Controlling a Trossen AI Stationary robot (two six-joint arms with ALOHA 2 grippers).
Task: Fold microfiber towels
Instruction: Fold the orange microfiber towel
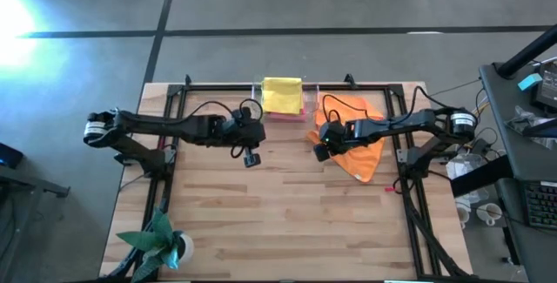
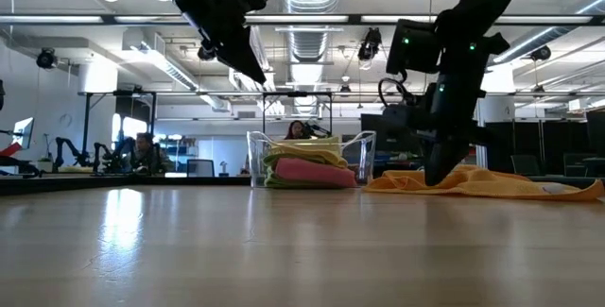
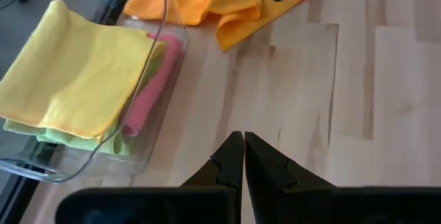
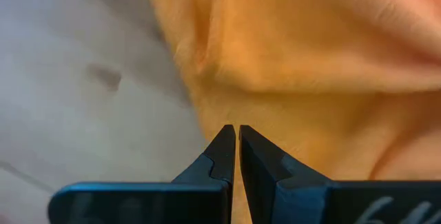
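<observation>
Meanwhile, both grippers closed and empty, right gripper (image 4: 236,136) low at orange towel's (image 1: 359,135) edge, left gripper (image 3: 244,143) over bare table (image 1: 261,222).

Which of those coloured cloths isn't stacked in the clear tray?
The orange towel. It lies crumpled on the table under the right gripper, beside the clear tray; the yellow towel, pink towel and green ones sit stacked inside.
</observation>
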